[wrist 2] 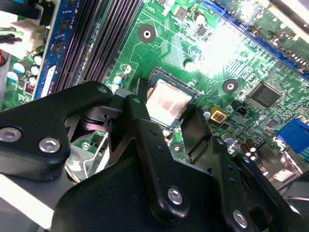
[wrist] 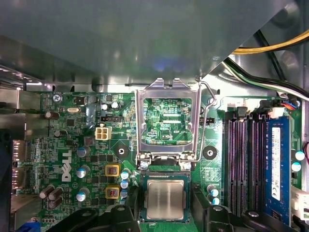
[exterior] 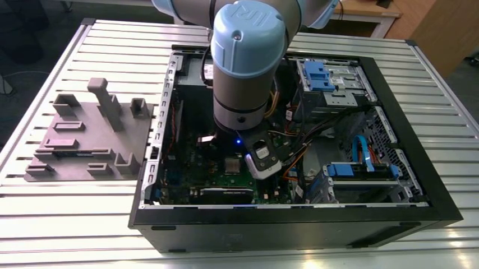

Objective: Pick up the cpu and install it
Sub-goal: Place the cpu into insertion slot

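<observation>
CPU (wrist: 165, 200) lay flat in its socket (wrist: 165, 174) on the green motherboard (wrist: 72, 145), silver top facing up. The board sat inside the open computer case (exterior: 299, 230), which rested on the slatted tabletop (exterior: 60, 224). The socket's metal load plate (wrist: 141, 125) stood swung open just beyond the chip, with the wire lever (wrist: 212, 104) alongside it. The end effector (wrist: 166, 212) hung low over the board, its black fingers (wrist: 130, 215) spread to either side of the CPU and socket, gripping nothing. Both wrist views showed the fingers flanking the chip. Dark memory slots (wrist: 244, 159) ran beside the socket. A grey fixture (exterior: 82, 140) sat on the tabletop, beside the case on the exterior view's left.
</observation>
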`<control>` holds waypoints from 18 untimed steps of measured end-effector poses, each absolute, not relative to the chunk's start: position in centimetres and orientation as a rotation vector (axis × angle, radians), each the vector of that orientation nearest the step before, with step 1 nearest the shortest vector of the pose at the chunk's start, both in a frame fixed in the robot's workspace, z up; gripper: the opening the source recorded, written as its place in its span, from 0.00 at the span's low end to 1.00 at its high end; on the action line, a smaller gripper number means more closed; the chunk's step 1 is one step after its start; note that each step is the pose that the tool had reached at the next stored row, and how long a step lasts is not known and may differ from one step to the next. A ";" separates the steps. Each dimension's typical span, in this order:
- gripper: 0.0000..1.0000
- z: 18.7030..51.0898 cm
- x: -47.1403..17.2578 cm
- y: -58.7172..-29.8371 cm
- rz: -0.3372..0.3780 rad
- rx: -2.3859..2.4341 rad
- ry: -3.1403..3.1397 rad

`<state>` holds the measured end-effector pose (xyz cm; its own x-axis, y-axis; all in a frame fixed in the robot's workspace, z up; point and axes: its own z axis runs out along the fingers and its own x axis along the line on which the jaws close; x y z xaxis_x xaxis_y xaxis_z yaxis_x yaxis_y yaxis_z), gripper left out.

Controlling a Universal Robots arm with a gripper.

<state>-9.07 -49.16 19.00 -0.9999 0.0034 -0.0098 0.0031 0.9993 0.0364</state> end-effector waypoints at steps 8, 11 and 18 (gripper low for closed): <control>0.44 19.0 -9.0 -49.2 0.056 0.006 3.132; 0.44 19.0 -9.0 -49.3 0.057 -0.002 3.132; 0.44 19.0 -9.0 -49.4 0.057 -0.011 3.132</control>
<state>-9.04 -49.37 19.02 -0.9999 -0.0071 -0.0095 -0.0074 0.9993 0.0361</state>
